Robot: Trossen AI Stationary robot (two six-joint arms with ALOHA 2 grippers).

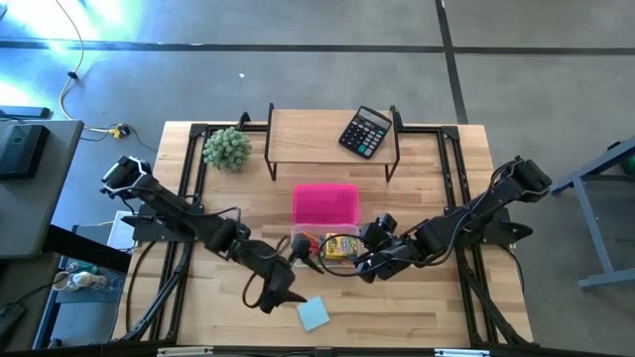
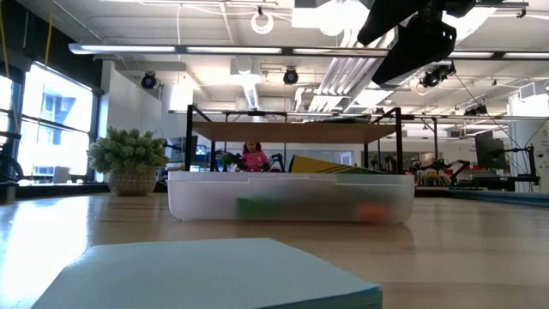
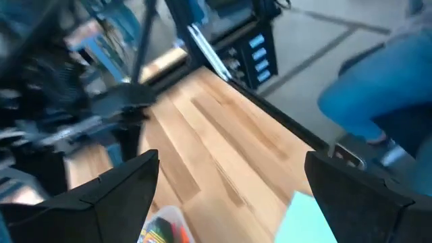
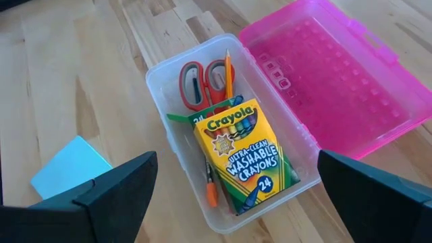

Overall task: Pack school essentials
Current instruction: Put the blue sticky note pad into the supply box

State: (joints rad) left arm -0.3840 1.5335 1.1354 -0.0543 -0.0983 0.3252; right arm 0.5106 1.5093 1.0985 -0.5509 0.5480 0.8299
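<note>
A clear plastic case (image 4: pixel 233 145) sits near the middle of the desk (image 1: pixel 417 307), its pink lid (image 4: pixel 337 74) folded open flat on the far side. Inside it the yellow-green crayon box (image 4: pixel 246 155) lies slanted on top of the other things; red-handled scissors (image 4: pixel 202 81) rest at the left end with their handles up against the wall, an orange pencil (image 4: pixel 228 71) runs alongside them, and a second pencil (image 4: pixel 210 182) with an orange end pokes out from under the crayon box at the right end. A green strip (image 4: pixel 182 117) shows beneath the box's near left corner.

The light-blue note pad (image 1: pixel 314 313) lies outside the case, flat on the desk, near and slightly left of it.

The right pincer (image 1: pixel 369 266) hovers just right of the case, its fingers spread wide and pinching nothing. The left pincer (image 1: pixel 290 296) hangs above the desk just left of the note pad, likewise spread and empty.

Farther back, a black calculator (image 1: pixel 365 132) lies on a low wooden shelf (image 1: pixel 308 129) with black legs, and a green ball-shaped plant (image 1: pixel 227 149) stands at the far left of the desk.
</note>
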